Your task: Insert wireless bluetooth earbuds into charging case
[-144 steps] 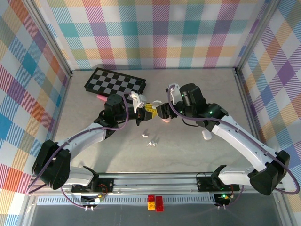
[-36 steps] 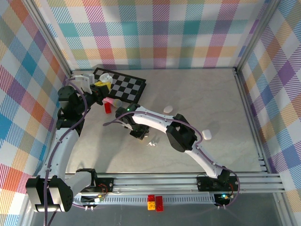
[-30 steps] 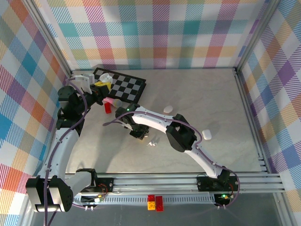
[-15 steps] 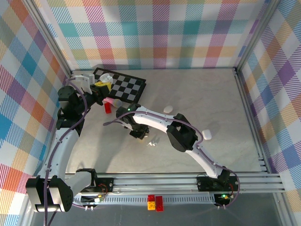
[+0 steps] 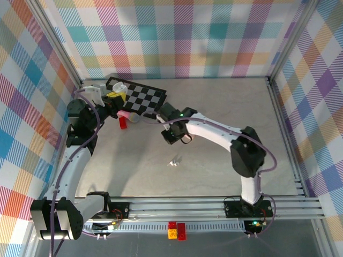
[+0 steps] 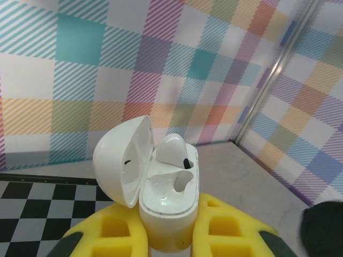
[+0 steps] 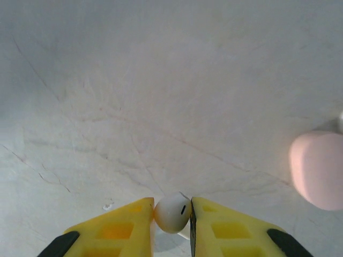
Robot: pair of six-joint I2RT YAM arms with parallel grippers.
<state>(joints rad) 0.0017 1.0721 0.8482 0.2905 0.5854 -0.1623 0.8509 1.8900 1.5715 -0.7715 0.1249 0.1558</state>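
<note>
On the grey table (image 5: 214, 107), listed largest to smallest:

- Checkerboard (image 5: 142, 99), flat at the far left.
- Left gripper (image 6: 166, 225), above the board's near corner, clenched on the base of a white charging case (image 6: 166, 190). The case is upright, mouth up, lid swung open to the left in the wrist view. One white earbud (image 6: 174, 152) is seated and the socket beside it is empty.
- Right gripper (image 7: 171, 214), near mid-table, pads nearly together and pinching a second white earbud (image 7: 171, 212) by its head. The stem is mostly hidden, so its axis is uncertain.
- Pink case (image 7: 316, 171), closed, on the table well apart from the pads.
- Loose earbuds (image 5: 174, 160), nearer the arms' bases.

The empty socket lies left of and beyond the right jaws, well apart. The right arm is the carrier.
</note>
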